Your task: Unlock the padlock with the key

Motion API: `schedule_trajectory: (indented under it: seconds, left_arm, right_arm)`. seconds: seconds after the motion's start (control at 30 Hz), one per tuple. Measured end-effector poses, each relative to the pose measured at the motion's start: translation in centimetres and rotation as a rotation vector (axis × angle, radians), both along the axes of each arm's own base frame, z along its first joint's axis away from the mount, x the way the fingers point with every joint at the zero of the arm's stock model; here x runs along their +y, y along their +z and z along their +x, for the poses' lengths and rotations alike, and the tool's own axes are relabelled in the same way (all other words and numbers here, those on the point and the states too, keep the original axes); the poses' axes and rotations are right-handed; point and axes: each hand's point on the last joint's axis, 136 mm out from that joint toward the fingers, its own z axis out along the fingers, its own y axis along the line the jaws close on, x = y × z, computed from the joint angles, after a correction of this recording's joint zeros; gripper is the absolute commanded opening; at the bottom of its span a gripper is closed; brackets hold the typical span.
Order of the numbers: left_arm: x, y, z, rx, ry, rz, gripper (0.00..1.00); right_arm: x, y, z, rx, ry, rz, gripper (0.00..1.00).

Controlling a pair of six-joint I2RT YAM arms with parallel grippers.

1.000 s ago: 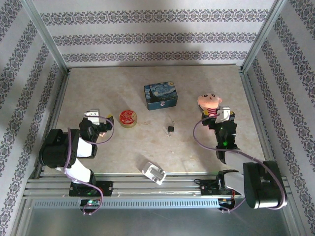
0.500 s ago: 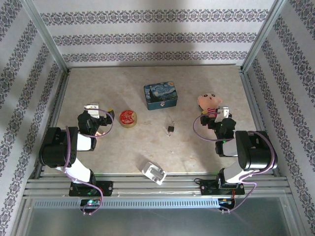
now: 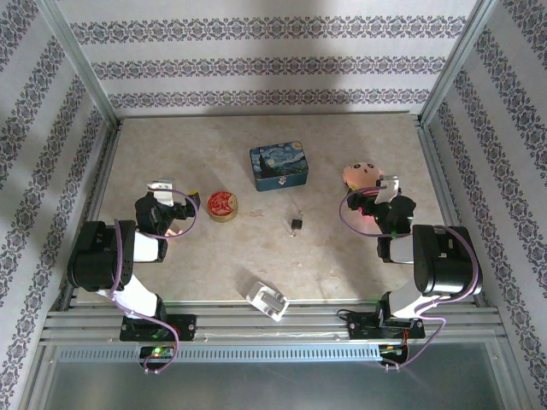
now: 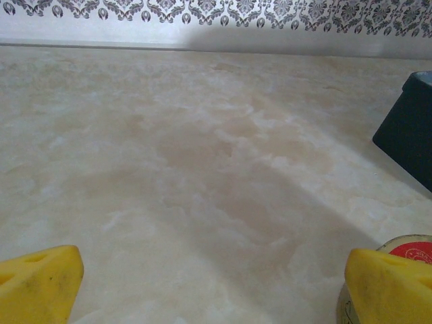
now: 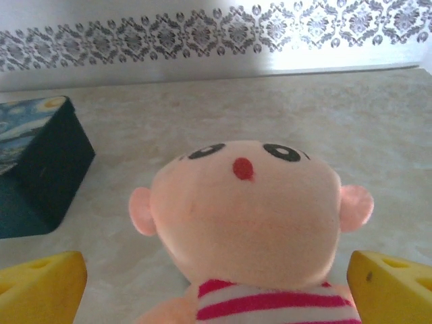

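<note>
Landmark: blue painted tin [image 3: 279, 166], stood toward the far middle of the marble-look table [image 3: 171, 145].
Padlock [image 3: 296, 224]: lay on the table on the near side of the tin, slightly to its right, clear of both claws.
Key [image 3: 260, 215]: showed as no more than a faint grey sliver on the near side of the tin, slightly to its right, by the padlock; too small to be sure of.
Left claw [image 4: 216, 287]: gaped wide, yellow fingertips [image 4: 37, 283] at opposite edges of the wrist view, bare table between them; gripped nothing. Sat well to the left of the tin and nearer the bases.
Red-and-gold disc [image 3: 223, 205]: lay near-left of the tin, just beside the left claw's right fingertip.
Right claw [image 5: 216, 287]: also spread wide, gripped nothing. Sat right of the tin, over the body of the plush doll [image 5: 243, 209], whose head showed between the fingertips; contact could not be told.
White plug [image 3: 267, 300]: lay by the table's near edge, well apart from the tin.
</note>
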Motion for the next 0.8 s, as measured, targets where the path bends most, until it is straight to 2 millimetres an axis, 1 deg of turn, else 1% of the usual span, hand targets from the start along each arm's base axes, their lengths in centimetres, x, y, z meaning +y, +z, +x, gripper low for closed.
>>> schedule_trajectory:
  seconds: [0.1,0.23,0.33,0.47,0.8]
  left_arm:
    - [-0.1,0.0,0.0,0.0,-0.006,0.002,0.99]
    - [-0.2,-0.1,0.0,0.003,-0.011,0.002,0.99]
    - [-0.2,-0.1,-0.1,0.004,-0.011,0.004,0.99]
    - [-0.2,-0.3,-0.1,0.011,-0.011,0.003,0.99]
    - [-0.2,-0.5,-0.2,0.019,-0.012,0.002,0.99]
  right_arm:
    - [-0.6,-0.8,0.1,0.031,-0.099,-0.037,0.98]
    - [-0.6,-1.1,0.2,0.051,-0.179,-0.086,0.98]
    - [-1.6,-1.1,0.1,0.056,-0.237,-0.104,0.98]
    - [-2.3,-1.2,0.0,0.062,-0.275,-0.116,0.98]
    - [-2.6,-1.3,-0.1,0.066,-0.294,-0.122,0.98]
